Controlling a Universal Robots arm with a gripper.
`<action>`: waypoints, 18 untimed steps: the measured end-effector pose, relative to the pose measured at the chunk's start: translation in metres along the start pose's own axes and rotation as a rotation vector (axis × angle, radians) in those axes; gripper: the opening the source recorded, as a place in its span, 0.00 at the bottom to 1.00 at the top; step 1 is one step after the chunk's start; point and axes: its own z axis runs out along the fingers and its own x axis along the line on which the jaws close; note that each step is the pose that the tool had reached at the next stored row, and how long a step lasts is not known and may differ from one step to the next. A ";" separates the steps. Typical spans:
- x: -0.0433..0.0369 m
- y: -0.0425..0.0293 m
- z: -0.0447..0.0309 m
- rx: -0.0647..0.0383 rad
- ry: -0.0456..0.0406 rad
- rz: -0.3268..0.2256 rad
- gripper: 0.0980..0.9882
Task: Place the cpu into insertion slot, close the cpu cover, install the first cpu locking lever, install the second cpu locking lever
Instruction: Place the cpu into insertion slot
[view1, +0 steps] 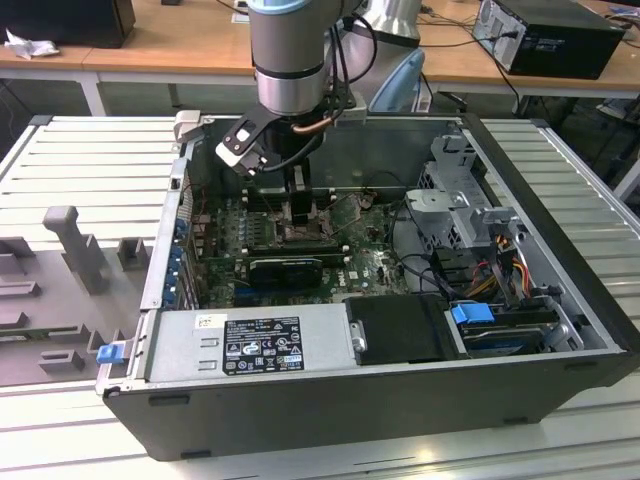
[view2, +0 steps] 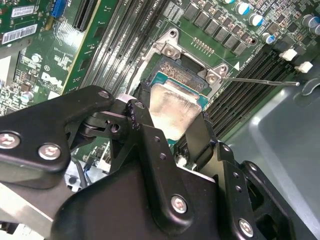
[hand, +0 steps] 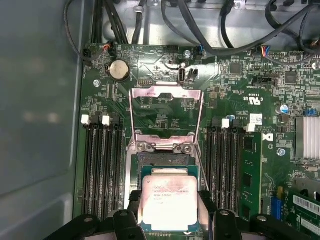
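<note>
The cpu (hand: 169, 201), a flat square chip with a pale metal top, sits between the two black fingers (hand: 134, 199) of my gripper (hand: 169, 200), which is shut on it. It hangs low over the open insertion slot (hand: 167, 160), overlapping the slot's near part; I cannot tell whether it touches. In the second wrist view the cpu (view2: 174, 106) shows between the fingertips of the gripper (view2: 172, 119), beside the slot (view2: 186, 75). The cpu cover (hand: 165, 92) stands swung open beyond the slot. A thin locking lever (view2: 260, 81) sticks out sideways, unlatched. The gripper (view1: 298, 205) reaches down into the case.
Black memory slots (hand: 100, 165) flank the socket on both sides. Cables (hand: 210, 30) run along the board's far edge. In the exterior view the open computer case (view1: 560, 290) holds a power supply (view1: 250, 345), a drive cage (view1: 450, 200) and a wire bundle (view1: 500, 255).
</note>
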 end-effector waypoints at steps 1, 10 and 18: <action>0.0000 -0.0003 0.0004 0.000 -0.0001 0.000 0.48; 0.0003 -0.0012 0.0030 0.000 -0.0010 0.013 0.48; 0.0006 -0.0026 0.0059 -0.001 -0.0041 0.053 0.48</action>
